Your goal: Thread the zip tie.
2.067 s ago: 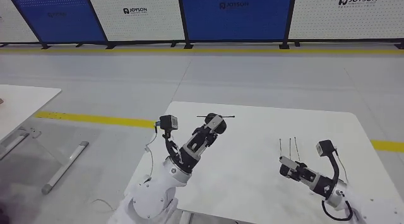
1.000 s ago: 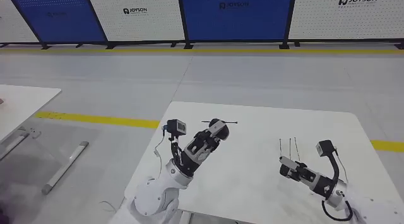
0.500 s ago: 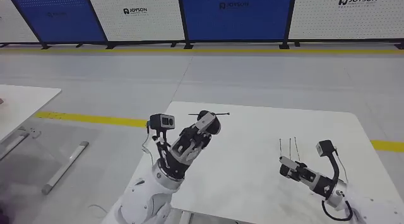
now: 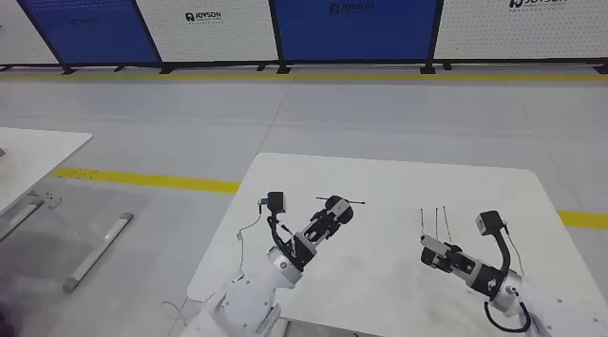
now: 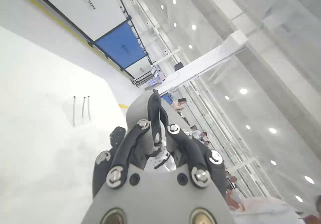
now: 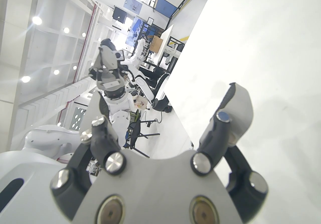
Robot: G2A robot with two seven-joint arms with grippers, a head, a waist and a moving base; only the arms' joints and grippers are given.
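1. Zip tie (image 4: 353,202): a thin, straight black strip, held level above the left part of the white bench (image 4: 399,180), both ends free.
2. Left claw (image 4: 338,207): closed on the zip tie near its middle.
3. Right claw (image 4: 427,250): fingers spread, holding nothing, low over the bench's near right.
4. Three spare zip ties (image 4: 436,219): side by side on the bench, just beyond the right claw.

Three zip ties (image 4: 436,219) are lying side by side on the one white surface (image 4: 399,180) and a fourth zip tie (image 4: 353,201) is sitting pinched in the left claw (image 4: 336,205), making four in all, while the right claw (image 4: 427,244) is bringing the claws to two.
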